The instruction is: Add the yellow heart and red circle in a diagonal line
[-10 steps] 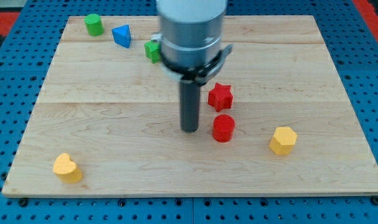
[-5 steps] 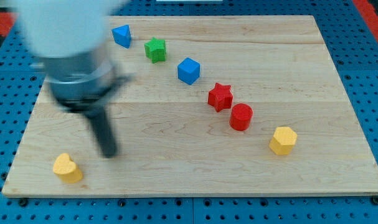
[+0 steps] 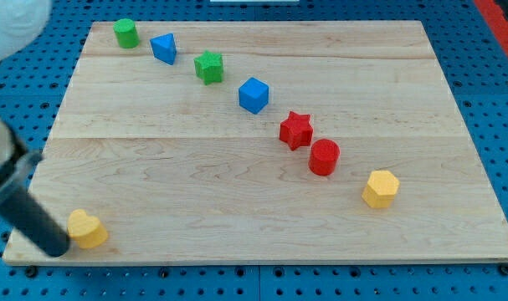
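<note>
The yellow heart [image 3: 88, 228] lies at the board's bottom left corner. My tip [image 3: 56, 249] is right against its left side, at the board's bottom left edge. The red circle [image 3: 324, 156] sits right of centre, just below and right of the red star [image 3: 295, 130]. It lies in a diagonal row with the green cylinder [image 3: 125, 33], blue triangle [image 3: 163, 48], green star [image 3: 208, 66], blue cube [image 3: 254, 94] and the red star, running from top left down to the right.
A yellow hexagon [image 3: 380, 188] lies below and right of the red circle, continuing the row. The wooden board [image 3: 454, 100] rests on a blue pegboard surface.
My tip swept from the board's middle to the bottom left, ending against the yellow heart's left side. The red circle moved up and right, next to the red star. The heart shifted slightly.
</note>
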{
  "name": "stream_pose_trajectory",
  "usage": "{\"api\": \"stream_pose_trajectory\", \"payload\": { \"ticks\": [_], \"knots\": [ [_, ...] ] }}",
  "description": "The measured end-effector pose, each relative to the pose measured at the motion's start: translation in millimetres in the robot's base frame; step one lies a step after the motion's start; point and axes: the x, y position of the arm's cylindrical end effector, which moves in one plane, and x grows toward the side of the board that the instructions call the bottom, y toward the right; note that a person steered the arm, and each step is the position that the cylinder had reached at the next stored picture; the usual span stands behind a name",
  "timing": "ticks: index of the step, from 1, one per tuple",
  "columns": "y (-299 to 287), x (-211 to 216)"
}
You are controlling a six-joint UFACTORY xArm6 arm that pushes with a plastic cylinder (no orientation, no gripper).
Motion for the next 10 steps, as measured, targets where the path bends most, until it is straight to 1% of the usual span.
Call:
{"api": "stream_pose_trajectory", "payload": {
  "ticks": [1,2,3,4,5,7,8,9,10],
  "knots": [
    [66.4,-45.9],
    [88.1,-48.1],
    [72.1,-52.4],
    [92.9,-66.8],
    [132.2,-85.1],
    [143.1,-105.7],
    [182.3,-106.2],
    [179.3,-113.9],
    [207.3,-108.1]
  ]
}}
